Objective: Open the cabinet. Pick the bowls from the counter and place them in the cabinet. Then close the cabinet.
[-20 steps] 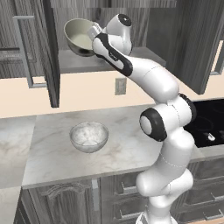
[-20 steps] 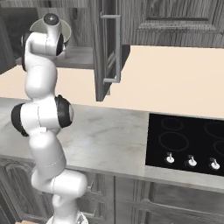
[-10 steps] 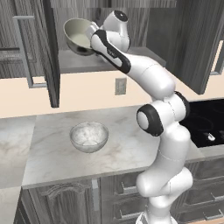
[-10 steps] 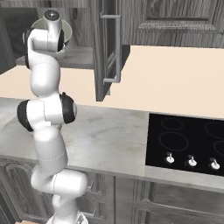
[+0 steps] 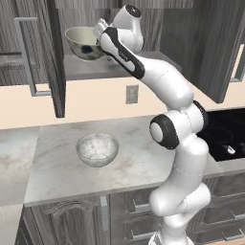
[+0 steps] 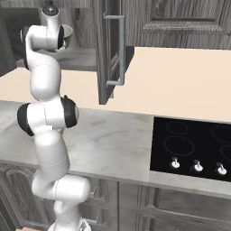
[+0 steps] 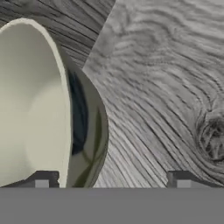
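The end effector (image 7: 112, 183) is seen spread wide, one tip inside and one outside the rim of the cream bowl with blue-green floral outside (image 7: 39, 105), which sits on the shelf of the tall dark grey wood-grain cabinet (image 5: 119, 67). It is judged rigid, glossy, breakable, best gripped at the rim. The mottled grey-white marble-look bowl (image 5: 97, 149) on the light marble-look desk (image 5: 139, 158) is shown from the left base camera; the glossy black cooktop (image 6: 194, 146) is shown more fully from the right.

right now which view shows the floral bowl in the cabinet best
The left base view: the floral bowl shows whole on the cabinet shelf, beside the hand. The hand view shows only part of it, close up. The right base view shows just a sliver behind the arm.
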Controlling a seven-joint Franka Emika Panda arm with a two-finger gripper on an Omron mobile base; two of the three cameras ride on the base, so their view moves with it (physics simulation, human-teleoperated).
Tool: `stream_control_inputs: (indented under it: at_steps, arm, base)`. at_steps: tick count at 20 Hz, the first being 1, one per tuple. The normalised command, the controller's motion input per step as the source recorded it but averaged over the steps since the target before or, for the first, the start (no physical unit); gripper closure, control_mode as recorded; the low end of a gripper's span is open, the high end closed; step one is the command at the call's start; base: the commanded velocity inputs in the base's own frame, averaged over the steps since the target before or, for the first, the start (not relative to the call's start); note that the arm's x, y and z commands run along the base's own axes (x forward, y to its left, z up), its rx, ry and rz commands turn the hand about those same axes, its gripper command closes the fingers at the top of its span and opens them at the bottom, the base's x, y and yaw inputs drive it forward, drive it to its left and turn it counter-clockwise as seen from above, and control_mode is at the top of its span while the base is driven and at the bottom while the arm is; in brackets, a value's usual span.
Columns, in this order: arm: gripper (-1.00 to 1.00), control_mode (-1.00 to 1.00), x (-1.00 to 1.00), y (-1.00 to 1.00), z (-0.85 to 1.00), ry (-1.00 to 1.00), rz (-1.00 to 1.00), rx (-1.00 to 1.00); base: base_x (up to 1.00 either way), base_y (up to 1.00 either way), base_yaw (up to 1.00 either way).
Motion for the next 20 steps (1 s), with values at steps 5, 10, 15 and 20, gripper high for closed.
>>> stream_control_inputs:
  at_steps: [5, 10, 15, 20]
  arm:
    - [-1.0, -1.0, -0.86, -0.14, 0.18, -0.26, 0.0, 0.02]
    - [-1.0, -1.0, -0.84, -0.27, 0.19, -0.22, 0.0, 0.02]
    - [-1.0, -1.0, -1.0, -0.57, -0.13, -0.1, 0.0, 0.07]
    - [-1.0, -1.0, -1.0, -0.45, -0.07, -0.15, 0.0, 0.02]
  base:
    - [0.0, 0.0, 0.0]
    - [0.0, 0.0, 0.0]
    - [0.0, 0.0, 0.0]
    - [0.0, 0.0, 0.0]
